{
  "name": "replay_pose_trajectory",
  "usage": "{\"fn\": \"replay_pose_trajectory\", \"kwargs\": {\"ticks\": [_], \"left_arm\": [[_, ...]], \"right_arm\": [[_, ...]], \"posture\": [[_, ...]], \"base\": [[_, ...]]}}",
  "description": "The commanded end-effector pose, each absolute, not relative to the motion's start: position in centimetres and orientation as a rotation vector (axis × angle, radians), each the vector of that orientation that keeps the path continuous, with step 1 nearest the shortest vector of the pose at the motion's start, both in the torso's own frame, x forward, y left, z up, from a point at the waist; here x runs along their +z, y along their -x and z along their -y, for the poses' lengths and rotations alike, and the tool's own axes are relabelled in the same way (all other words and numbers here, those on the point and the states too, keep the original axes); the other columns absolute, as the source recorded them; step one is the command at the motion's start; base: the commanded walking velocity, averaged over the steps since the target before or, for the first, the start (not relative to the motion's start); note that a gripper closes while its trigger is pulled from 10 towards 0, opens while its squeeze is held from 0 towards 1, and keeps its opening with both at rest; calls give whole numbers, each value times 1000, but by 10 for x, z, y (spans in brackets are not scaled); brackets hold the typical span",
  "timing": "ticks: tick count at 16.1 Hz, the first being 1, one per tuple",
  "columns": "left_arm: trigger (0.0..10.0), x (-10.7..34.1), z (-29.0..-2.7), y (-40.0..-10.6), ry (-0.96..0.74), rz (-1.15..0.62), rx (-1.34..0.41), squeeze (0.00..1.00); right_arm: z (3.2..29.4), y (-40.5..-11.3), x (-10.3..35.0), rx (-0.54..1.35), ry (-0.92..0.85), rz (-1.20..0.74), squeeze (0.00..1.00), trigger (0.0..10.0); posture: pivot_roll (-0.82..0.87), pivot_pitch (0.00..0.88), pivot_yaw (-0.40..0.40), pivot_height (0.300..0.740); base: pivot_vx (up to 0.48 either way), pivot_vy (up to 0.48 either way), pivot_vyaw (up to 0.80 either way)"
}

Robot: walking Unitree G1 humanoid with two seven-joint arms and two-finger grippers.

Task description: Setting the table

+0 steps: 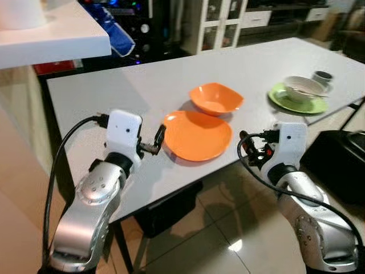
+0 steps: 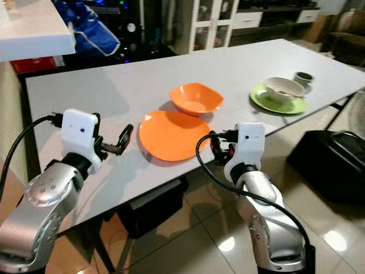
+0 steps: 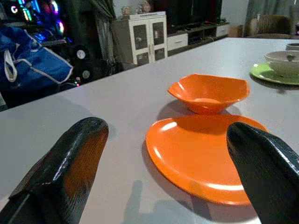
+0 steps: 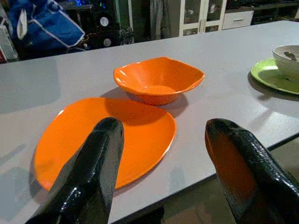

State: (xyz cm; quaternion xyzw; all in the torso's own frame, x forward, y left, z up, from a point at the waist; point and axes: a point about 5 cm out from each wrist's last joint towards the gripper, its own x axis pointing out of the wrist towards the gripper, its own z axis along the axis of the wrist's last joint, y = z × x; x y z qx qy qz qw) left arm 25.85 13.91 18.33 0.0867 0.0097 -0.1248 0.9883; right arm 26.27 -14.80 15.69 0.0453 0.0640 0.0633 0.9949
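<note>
Landmark is the orange plate [image 1: 197, 136]. It lies flat on the grey counter [image 1: 142, 85], close to the counter's near edge. It's a rounded-corner shape, not a true circle; its longer dimension runs roughly along that near edge, left to right as you look from the head cameras.

Orange bowl [image 1: 216, 98] sits upright just behind the plate, toward the far side. Its near rim overhangs or touches the plate's back edge; you can't tell which from these views. The bowl is squarish with wavy corners, opening up.

Well to the right of the plate: green plate [image 1: 296, 98] with a white bowl [image 1: 304, 87] sitting on it. Something thin rests in that bowl, too small to identify. A small dark cup [image 1: 323, 76] stands just beyond the green plate.

Left claw [image 1: 158, 140] is just off the orange plate's left edge, low over the counter, pointing across toward the plate. Fingers [image 3: 65, 172] spread, nothing between them. Can't tell if a fingertip touches the plate rim.

Right claw [image 2: 215, 149] hangs just off the counter's near edge, at the plate's near-right side, pointing back over the plate toward the orange bowl. Fingers [image 4: 88, 182] spread apart, nothing gripped.

Beyond the counter, behind the plate: a blue bag [image 3: 32, 65] and a white cabinet [image 3: 145, 35].
</note>
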Motion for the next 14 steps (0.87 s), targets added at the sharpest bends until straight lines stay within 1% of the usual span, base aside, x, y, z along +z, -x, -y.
{"fn": "replay_pose_trajectory", "kwargs": {"ticks": [1,6,10,14], "left_arm": [[10000,185,-140,-258,-187,-19,-243,0],[10000,186,-136,-259,-181,-20,-237,0],[10000,187,-141,-262,-197,-15,-230,0],[10000,185,-139,-260,-203,-24,-232,0]], "right_arm": [[146,-264,156,134,-98,-129,0,10000],[148,-267,157,148,-117,-134,0,10000],[142,-266,158,168,-120,-131,0,10000],[143,-268,155,188,-117,-141,0,10000]], "posture": [[70,0,-37,740],[80,0,-51,740],[63,0,-45,740],[82,0,-51,740]], "base": [[-251,0,0],[-295,0,0],[-304,0,0],[-299,0,0]]}}
